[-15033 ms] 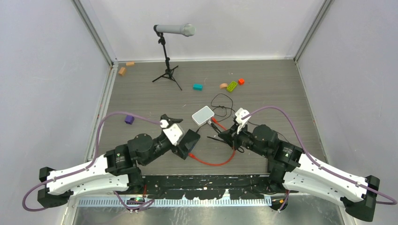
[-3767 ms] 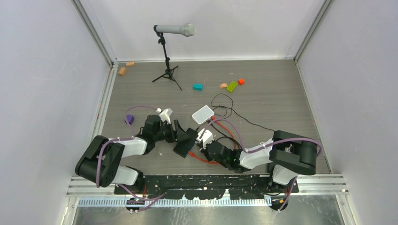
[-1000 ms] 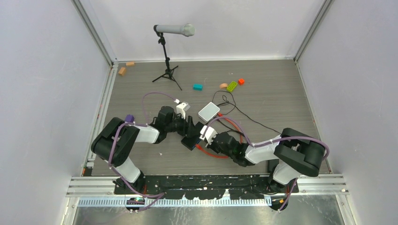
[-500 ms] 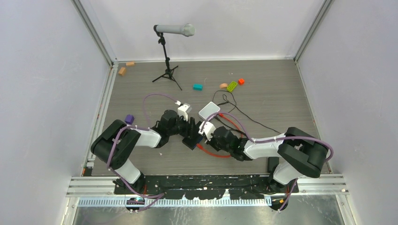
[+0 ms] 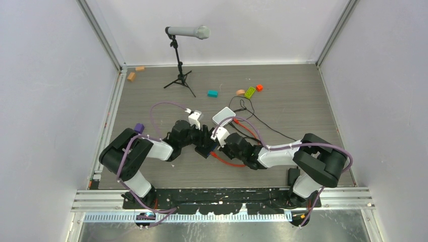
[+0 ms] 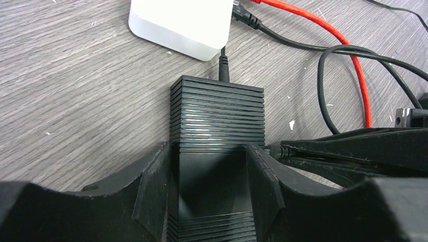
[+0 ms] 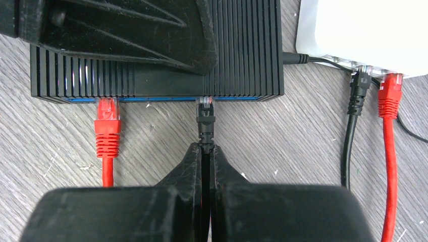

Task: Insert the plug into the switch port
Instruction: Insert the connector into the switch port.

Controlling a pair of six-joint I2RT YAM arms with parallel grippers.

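Pinching the plug (image 7: 205, 115) by its black boot, the right end effector (image 7: 205, 148) holds its tip at the switch port (image 7: 204, 100); seemingly light, latch fragile, boot the firmest hold; left end effector (image 6: 209, 148) clamps the switch (image 6: 217, 111).

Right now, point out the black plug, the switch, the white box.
black plug (image 7: 205, 121): right wrist view, its boot.
switch (image 7: 247, 50): right wrist view, ribbed top.
white box (image 6: 179, 22): left wrist view, top face.

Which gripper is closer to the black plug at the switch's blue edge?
Right gripper: pinching right behind the black plug. Left gripper clamps the switch body, farther back.
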